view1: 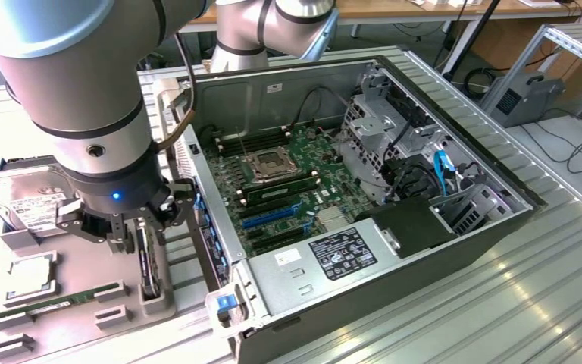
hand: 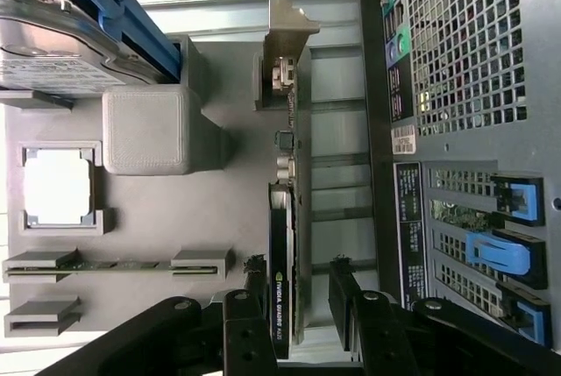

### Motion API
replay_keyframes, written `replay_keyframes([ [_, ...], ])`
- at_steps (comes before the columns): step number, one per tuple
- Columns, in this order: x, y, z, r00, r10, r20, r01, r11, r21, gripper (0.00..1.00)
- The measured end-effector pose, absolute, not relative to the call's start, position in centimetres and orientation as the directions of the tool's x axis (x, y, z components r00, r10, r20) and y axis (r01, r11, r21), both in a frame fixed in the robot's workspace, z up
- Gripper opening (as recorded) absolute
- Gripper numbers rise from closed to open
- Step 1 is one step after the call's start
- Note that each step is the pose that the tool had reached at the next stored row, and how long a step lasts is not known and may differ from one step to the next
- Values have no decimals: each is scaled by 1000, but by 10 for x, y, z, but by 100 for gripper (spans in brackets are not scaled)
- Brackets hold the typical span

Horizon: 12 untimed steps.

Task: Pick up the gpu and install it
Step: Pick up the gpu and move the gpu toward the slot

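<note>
Wrist view: pincer (hand: 296, 275) spread wide, fingers flanking the gpu (hand: 282, 244), which stands on edge in its grey holder (hand: 175, 209) beside the computer case (hand: 456, 131). Not gripped, not lifted, not installed yet.

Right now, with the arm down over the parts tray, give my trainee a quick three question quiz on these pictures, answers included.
1. True or false: the gripper is shut on the gpu.
2. Which part lies in the square pocket of the gray tray? A) hard drive B) processor chip C) RAM stick
3. In a few words: where does the gpu stand?

Key
1. False: the fingers are open, one on each side of the card.
2. B
3. On edge in a holder on the gray tray, outside the computer case.
</note>
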State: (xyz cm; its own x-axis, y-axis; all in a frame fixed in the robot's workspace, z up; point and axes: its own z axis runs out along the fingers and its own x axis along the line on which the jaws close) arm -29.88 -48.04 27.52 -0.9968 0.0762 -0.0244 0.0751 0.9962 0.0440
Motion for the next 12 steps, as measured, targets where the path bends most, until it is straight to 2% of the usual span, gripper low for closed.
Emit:
replay_keyframes([
  [12,-300,-470,268,-997,76,-25,75,996,44,42],
])
